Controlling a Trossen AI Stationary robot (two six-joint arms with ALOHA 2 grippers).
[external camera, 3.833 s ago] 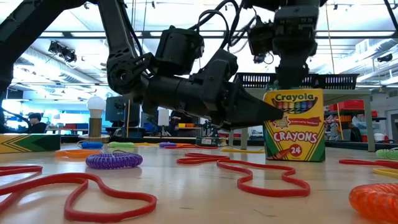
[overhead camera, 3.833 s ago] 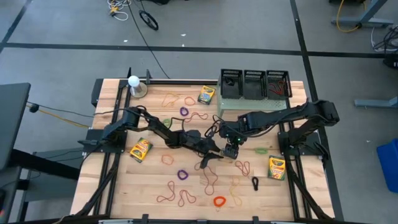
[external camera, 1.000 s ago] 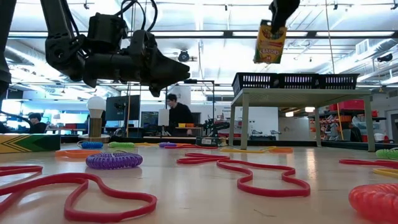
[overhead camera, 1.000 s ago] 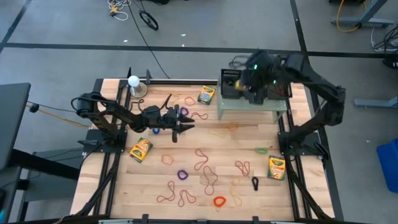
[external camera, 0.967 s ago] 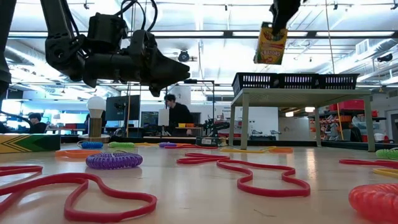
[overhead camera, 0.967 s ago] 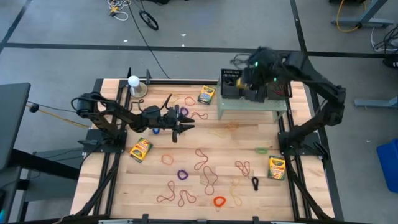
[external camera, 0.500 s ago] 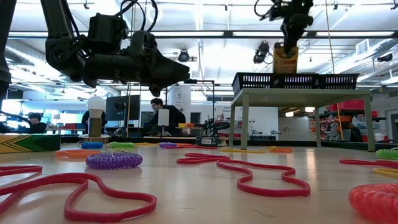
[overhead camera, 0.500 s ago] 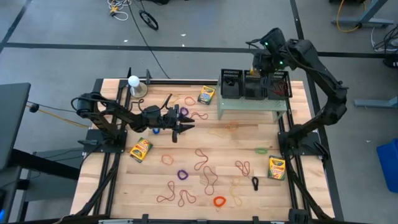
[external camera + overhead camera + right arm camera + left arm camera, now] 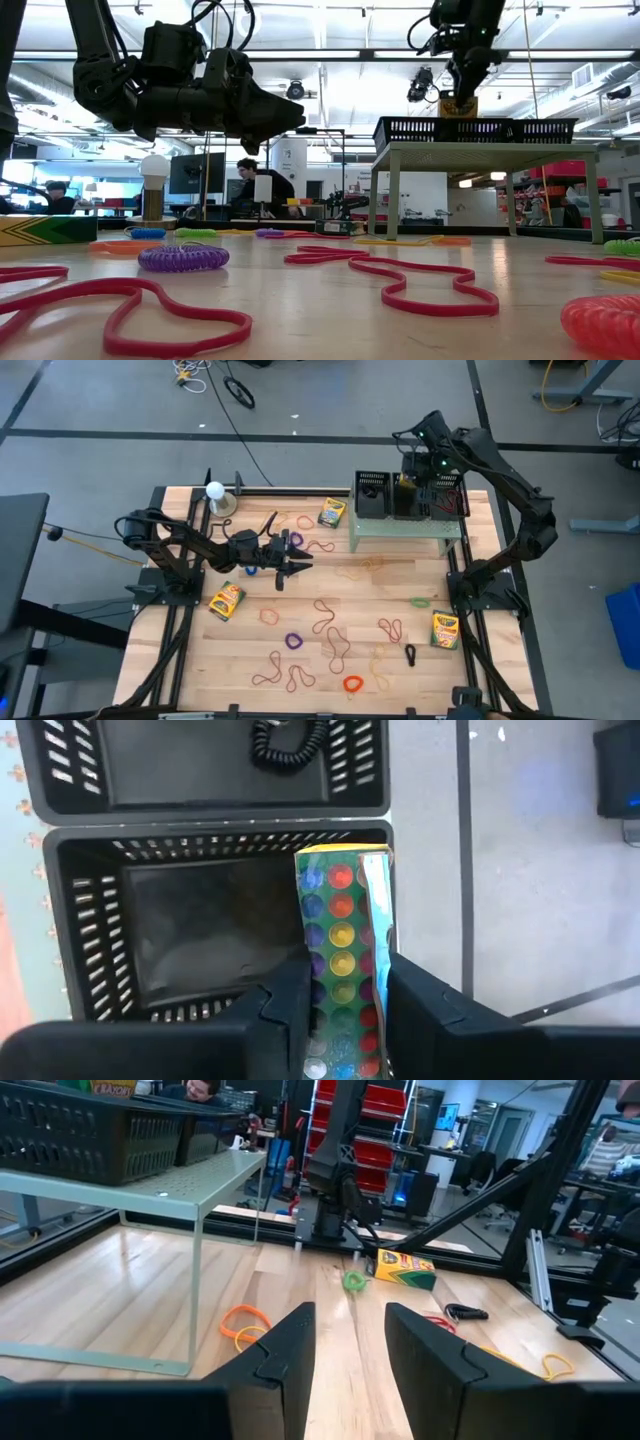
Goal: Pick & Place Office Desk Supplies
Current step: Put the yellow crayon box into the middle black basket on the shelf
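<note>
My right gripper point(image 9: 407, 478) is shut on a yellow-and-green crayon box point(image 9: 340, 920) and stands over the middle black basket point(image 9: 200, 945) of three on the pale green stand point(image 9: 400, 528) at the table's far right. In the low view only the box's top point(image 9: 458, 105) shows above the basket rim. My left gripper point(image 9: 300, 556) hovers open and empty above the table's left middle; nothing lies between its fingers point(image 9: 285, 1355). Other crayon boxes point(image 9: 331, 512) point(image 9: 226, 600) point(image 9: 445, 629) lie flat on the table, among several rubber bands point(image 9: 325, 610) and small rings point(image 9: 294, 640). My right gripper pinches the crayon box between its two fingers, on two opposite sides point(image 9: 340, 995) near its upper end. The fingers come from above, pointing down. The box hangs upright, its lower end point(image 9: 340, 855) down inside the middle basket by one wall. Whether it touches the basket's floor, I cannot tell.
A black coiled ring point(image 9: 290, 745) lies in the neighbouring basket. A white ball on a round base point(image 9: 216, 495) stands at the far left corner. An orange ring point(image 9: 352, 683), a green ring point(image 9: 420, 601) and a black piece point(image 9: 410, 653) lie near the front right.
My right gripper has carried the crayon box up from the table to the middle basket and then down. The box, tilted and high above the stand a second ago, now hangs upright with its lower part behind the middle basket's rim.
</note>
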